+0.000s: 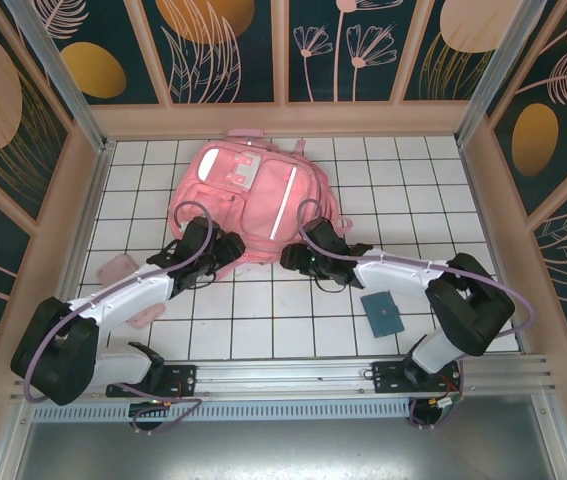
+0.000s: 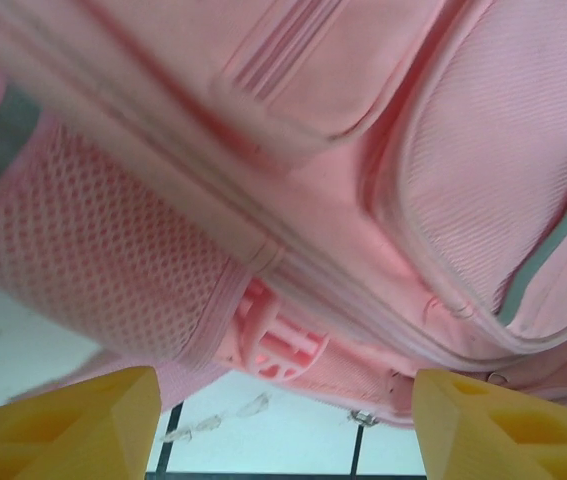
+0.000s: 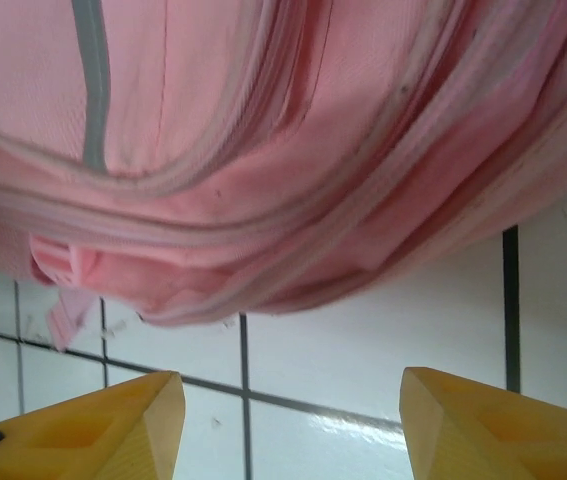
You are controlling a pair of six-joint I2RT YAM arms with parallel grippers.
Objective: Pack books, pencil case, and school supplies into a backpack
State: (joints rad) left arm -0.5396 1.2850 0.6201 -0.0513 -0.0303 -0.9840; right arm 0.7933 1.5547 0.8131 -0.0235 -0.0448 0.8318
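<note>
1. Backpack (image 1: 253, 195) lay farthest off, so the nearest things come first. On the white-tiled counter (image 1: 263, 325), a teal flat item (image 1: 382, 312) lay just in front of the right arm, well apart from the bag.
2. On the left, a small pink pouch (image 1: 116, 268) sat beside the left arm. Another pink piece (image 1: 149, 316) peeped out from under that arm. I could not tell what either was.
3. Further in, the left hand (image 1: 227, 250) and the right hand (image 1: 292, 258) hung at the bag's near edge. Each had its yellow fingers (image 2: 63, 420) spread wide, with nothing between them.
4. I judged they were posted either side of that edge to steady or shift the bag before opening it.
5. By the left hand, the mesh side pocket (image 2: 93, 250) and a strap buckle (image 2: 283, 345) looked likely to snag.
6. Beyond, the pink backpack lay flat, pockets and pale stripe (image 1: 283, 200) upward, near the panelled wall (image 1: 283, 50).
</note>
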